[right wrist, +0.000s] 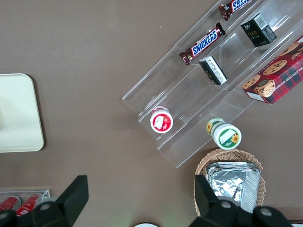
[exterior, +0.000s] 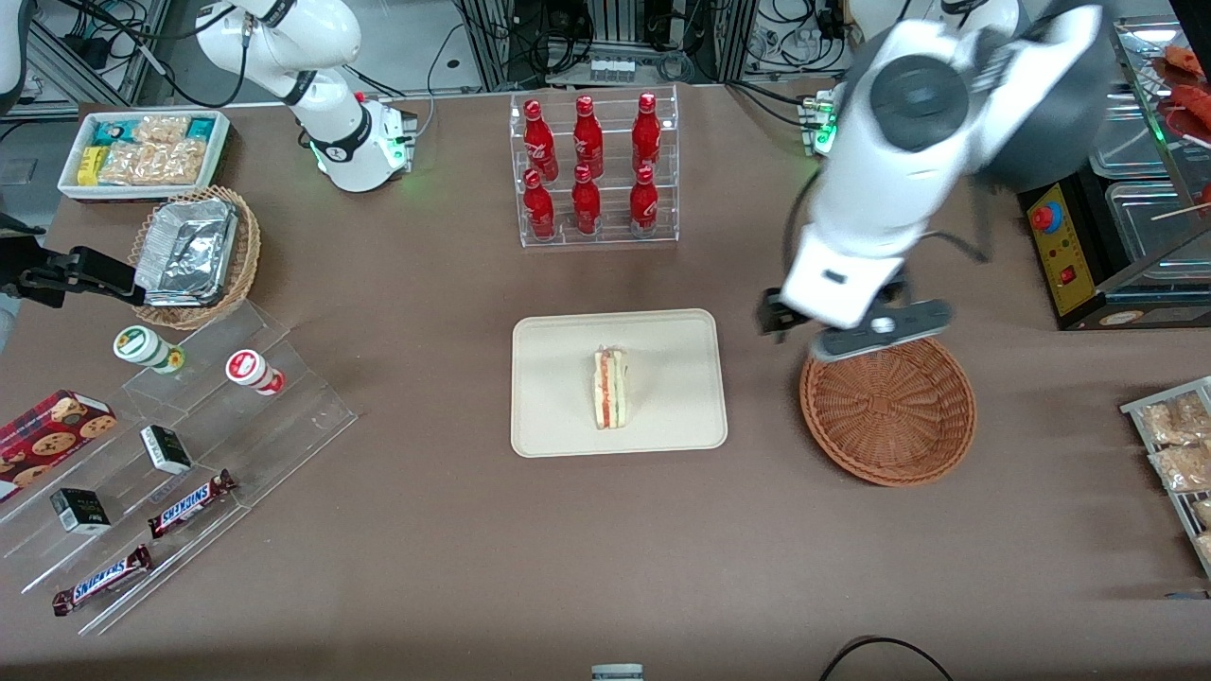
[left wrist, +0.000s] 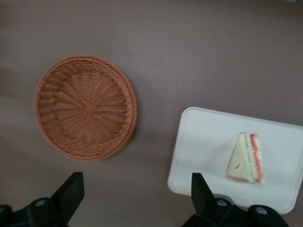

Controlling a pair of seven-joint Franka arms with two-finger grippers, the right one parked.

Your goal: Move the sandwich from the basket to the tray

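Triangular white-bread sandwich wedge [exterior: 611, 389] lies on cream rectangular tray [exterior: 553, 416]. Round reddish-brown wicker basket [exterior: 889, 412] empty. Left-arm gripper [left wrist: 137, 198] above basket's edge, fingers spread, holding nothing. Placement on tray done.

The word "SNICKERS" is readable in white and blue letters on two brown candy bars [exterior: 192, 503] [exterior: 102, 580] lying on a clear stepped display shelf [exterior: 265, 416] toward the parked arm's end of the table. The right wrist view also shows "SNICKERS" on one bar. The left arm's gripper [left wrist: 137, 198], which carries no lettering, hangs above the table beside the basket [exterior: 887, 412].
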